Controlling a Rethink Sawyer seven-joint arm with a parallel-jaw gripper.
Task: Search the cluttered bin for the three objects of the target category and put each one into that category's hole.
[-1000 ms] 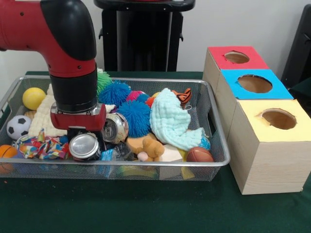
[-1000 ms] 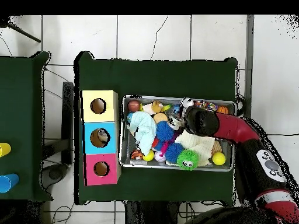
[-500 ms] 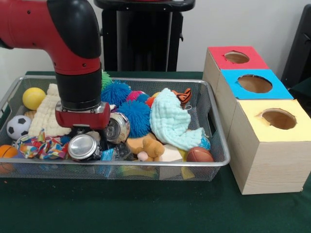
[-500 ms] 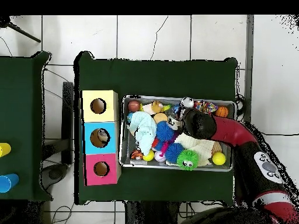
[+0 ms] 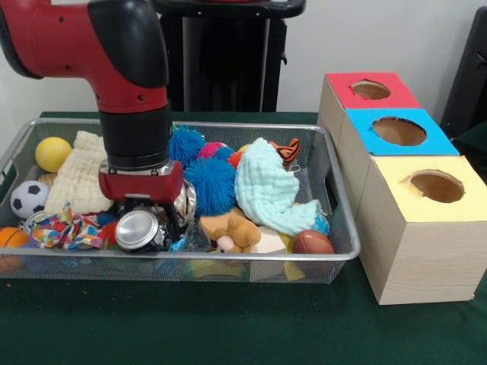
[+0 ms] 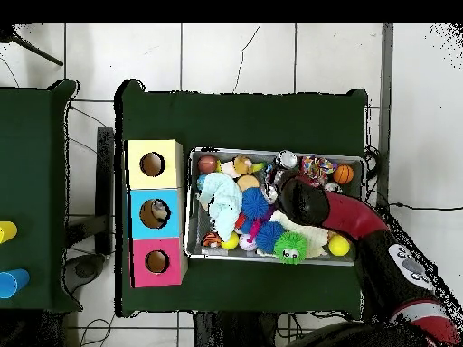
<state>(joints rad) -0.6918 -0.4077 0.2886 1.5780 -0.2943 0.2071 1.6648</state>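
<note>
Looking from the near edge back: the wire bin (image 5: 228, 260) is packed tight, and right behind its near rim lies a crushed silver can (image 5: 137, 230), end-on toward me, wedged betw. a multicolour rag (image 5: 65, 228) and a tan plush toy (image 5: 232, 228). The gripper (image 5: 148, 217) is down in the clutter directly over and behind that can. I can't tell whether it is clamped or slack, since the can and the wrist housing hide the business end. A second can (image 5: 185, 204) sits just behind and to the side, touching or nearly touching the gripper body.

My guess is cans are the target category and this is the pick step. To do it well, get a firm hold on one can only. The 2 cans are so close that a sloppy close could pinch both or knock the rear one deeper. Lift straight up and slowly, because the rag may snag and ride along. Check that the can clears the rim before any sideways travel.

Further back are a blue spiky ball (image 5: 209, 182) and a pale blue cloth (image 5: 266, 190), which are not in the way. Beside the bin stand the boxes: yellow hole (image 5: 435, 185) nearest, blue hole (image 5: 399, 131) next, red hole (image 5: 370, 90) farthest. I can't say which takes cans.
</note>
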